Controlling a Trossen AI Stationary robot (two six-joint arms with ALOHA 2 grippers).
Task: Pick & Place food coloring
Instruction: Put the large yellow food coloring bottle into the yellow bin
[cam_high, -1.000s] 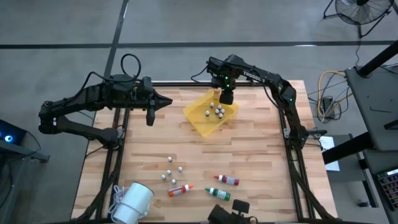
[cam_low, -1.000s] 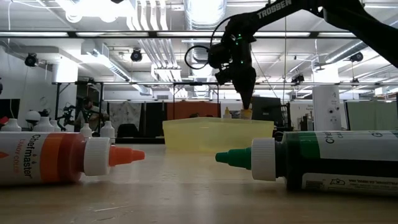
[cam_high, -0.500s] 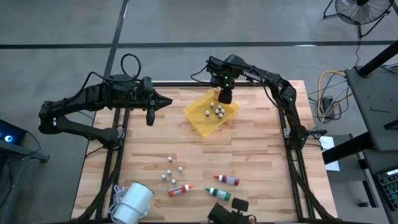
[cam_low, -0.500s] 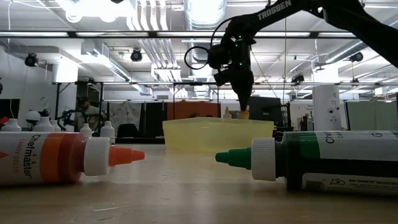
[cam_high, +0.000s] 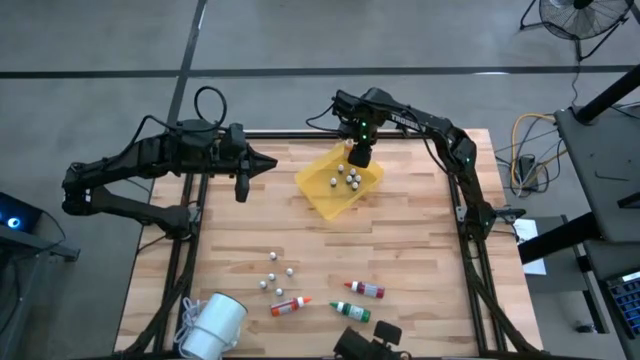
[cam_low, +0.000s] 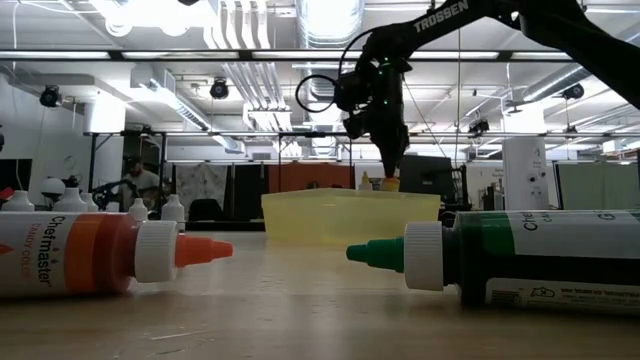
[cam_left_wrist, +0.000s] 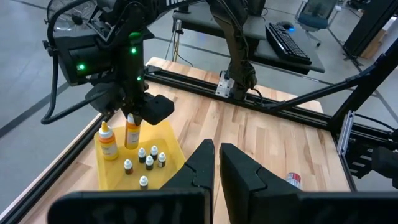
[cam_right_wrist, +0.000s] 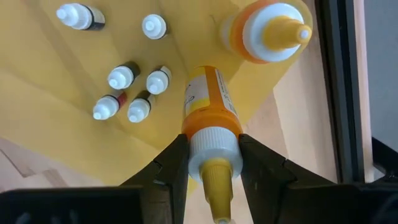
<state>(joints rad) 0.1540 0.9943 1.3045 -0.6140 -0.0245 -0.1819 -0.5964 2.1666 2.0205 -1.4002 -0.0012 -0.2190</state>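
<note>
Right gripper (cam_right_wrist: 211, 163) hung over the far corner of the yellow tray (cam_high: 318, 195), its fingers pinching an orange food coloring bottle (cam_right_wrist: 208, 102) at the white collar just under the cap, bottle upright with its base low in the tray. A second bottle with a yellow cap (cam_right_wrist: 267, 31) stood in the tray just beside it. Several tiny white-capped vials (cam_right_wrist: 121, 76) stood in the tray on the held bottle's other side.

Three more food coloring bottles lay on the desk (cam_high: 420, 250), well apart from the tray toward the near edge: orange-capped (cam_high: 289, 306), red (cam_high: 366, 289), green (cam_high: 352, 311). Small white-capped vials (cam_high: 272, 272) were scattered between them and the tray.

Left gripper (cam_high: 272, 163) waited beside the tray, fingers pressed together, holding nothing.

Judged handling: bottle light, plastic, walls probably squeezable, label smooth and likely slippery. The ribbed collar looked the stiffest hold. Narrow base, so likely to tip on release
</note>
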